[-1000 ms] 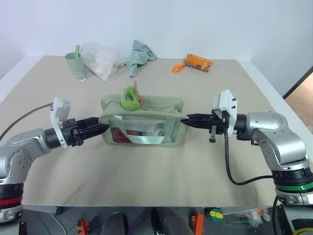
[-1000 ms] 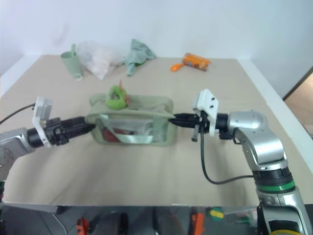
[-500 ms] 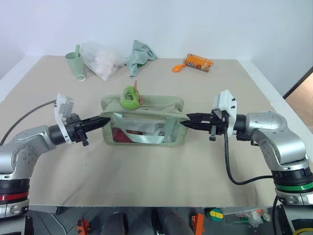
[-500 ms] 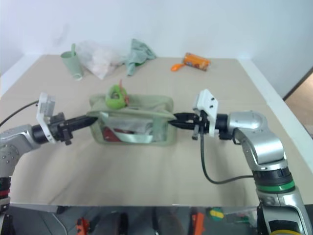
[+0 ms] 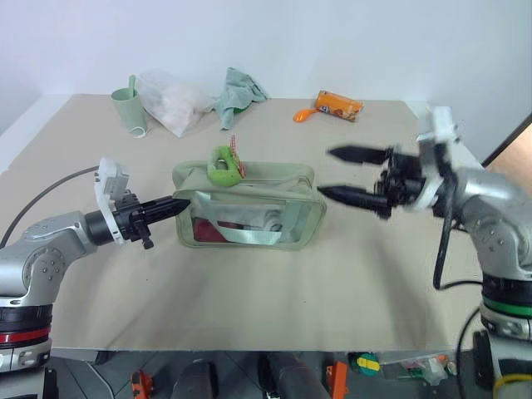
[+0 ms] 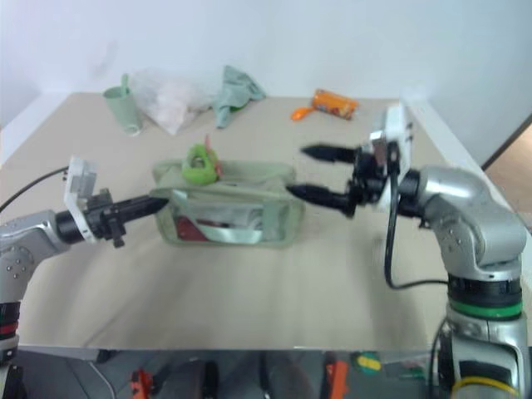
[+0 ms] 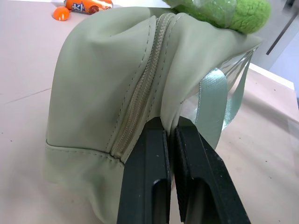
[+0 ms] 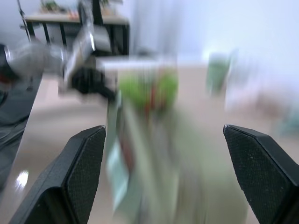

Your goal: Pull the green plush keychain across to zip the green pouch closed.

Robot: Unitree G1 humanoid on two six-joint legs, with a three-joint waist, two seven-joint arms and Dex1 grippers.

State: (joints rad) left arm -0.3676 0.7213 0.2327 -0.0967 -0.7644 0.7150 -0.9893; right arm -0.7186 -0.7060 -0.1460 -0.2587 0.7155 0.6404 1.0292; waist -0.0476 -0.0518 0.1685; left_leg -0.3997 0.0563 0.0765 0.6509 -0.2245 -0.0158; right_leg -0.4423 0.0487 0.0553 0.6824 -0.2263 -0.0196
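The fingers of the left gripper (image 7: 170, 140) were pinched on the end fabric of the green pouch (image 5: 249, 208), apparently to anchor it. The right gripper (image 5: 349, 174) was spread wide, empty, beside the pouch's other end. The green plush keychain (image 5: 221, 167) sat atop the pouch on the tabletop (image 5: 266, 291).

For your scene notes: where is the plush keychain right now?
In the left eye view the keychain sits on top of the pouch, towards its left end, near the left gripper pinching that end.
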